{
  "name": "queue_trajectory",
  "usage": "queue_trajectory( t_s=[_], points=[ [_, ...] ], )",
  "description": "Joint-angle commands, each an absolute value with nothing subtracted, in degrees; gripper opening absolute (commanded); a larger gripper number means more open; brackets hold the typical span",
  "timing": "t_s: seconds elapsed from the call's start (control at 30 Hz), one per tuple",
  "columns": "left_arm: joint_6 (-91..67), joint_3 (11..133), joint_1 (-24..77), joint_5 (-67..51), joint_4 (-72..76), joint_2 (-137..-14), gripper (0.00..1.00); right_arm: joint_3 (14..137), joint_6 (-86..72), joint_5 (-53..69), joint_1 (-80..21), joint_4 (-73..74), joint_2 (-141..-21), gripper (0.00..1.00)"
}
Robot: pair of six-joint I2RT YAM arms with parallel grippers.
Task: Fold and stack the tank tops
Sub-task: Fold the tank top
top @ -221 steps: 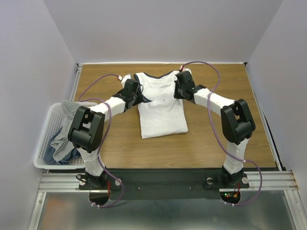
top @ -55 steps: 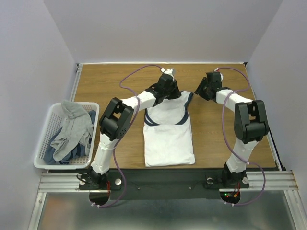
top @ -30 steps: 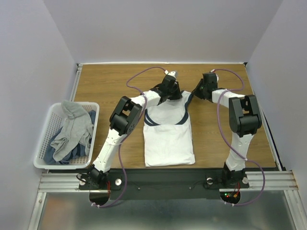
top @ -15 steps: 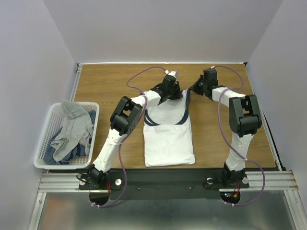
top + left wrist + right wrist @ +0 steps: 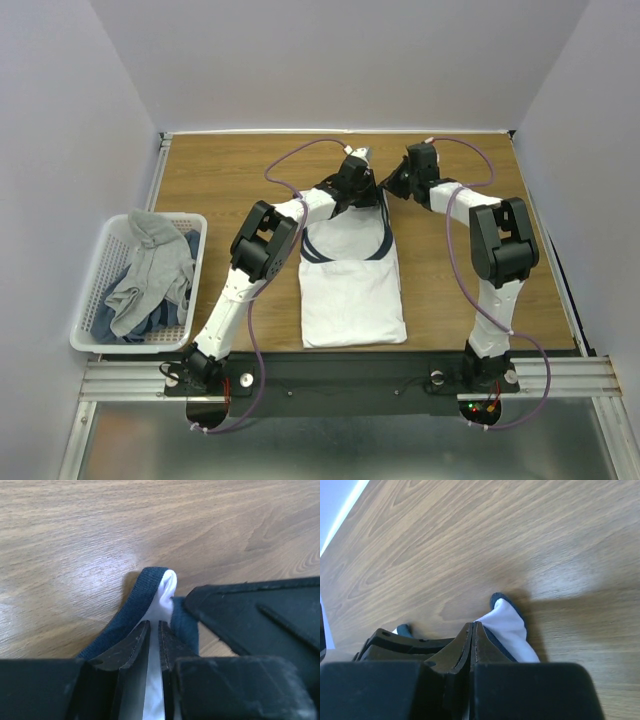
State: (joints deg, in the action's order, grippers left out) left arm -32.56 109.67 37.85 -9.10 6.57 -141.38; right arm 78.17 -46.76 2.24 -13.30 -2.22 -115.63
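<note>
The left gripper [image 5: 154, 626] is clenched on the soft white cloth tank top [image 5: 352, 285] with navy edging. White cloth is sandwiched in the slit between its two fingers, and the navy-rimmed shoulder strap [image 5: 146, 582] loops out just past the tips. The right gripper [image 5: 473, 626] has its fingers pressed flat together, no gap. The same strap [image 5: 507, 624] lies against their right side, touching, but whether any cloth is pinched I cannot tell. Overhead, the top lies flat in the middle of the brown wooden table [image 5: 200, 180], hem toward the arm bases, with both grippers side by side at its far end. The grey tank tops [image 5: 150, 270] sit heaped in the white plastic lattice basket [image 5: 92, 290] at the table's left edge.
</note>
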Motion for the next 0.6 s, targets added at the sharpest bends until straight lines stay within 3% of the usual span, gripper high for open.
queue_trajectory(
  t_s=[0.0,0.17,0.4,0.57],
  points=[
    [-32.0,112.9,37.9,-9.8,6.4,-141.5,0.25,81.4,-48.1,0.4,-14.0,-5.5,-115.4,0.0],
    [-32.5,111.0,37.9,-9.4,8.6,-140.0,0.25,81.3,-49.3,-2.5,-14.2,-5.6,-116.5,0.0],
    [-32.5,107.6,37.6,-8.3,12.7,-136.3,0.38,80.5,-49.2,-3.6,-14.2,-5.6,-115.7,0.0],
    [-33.4,104.5,36.7,-8.2,15.6,-133.6,0.4,80.8,-49.1,-3.4,-14.2,-5.6,-115.6,0.0]
  ],
)
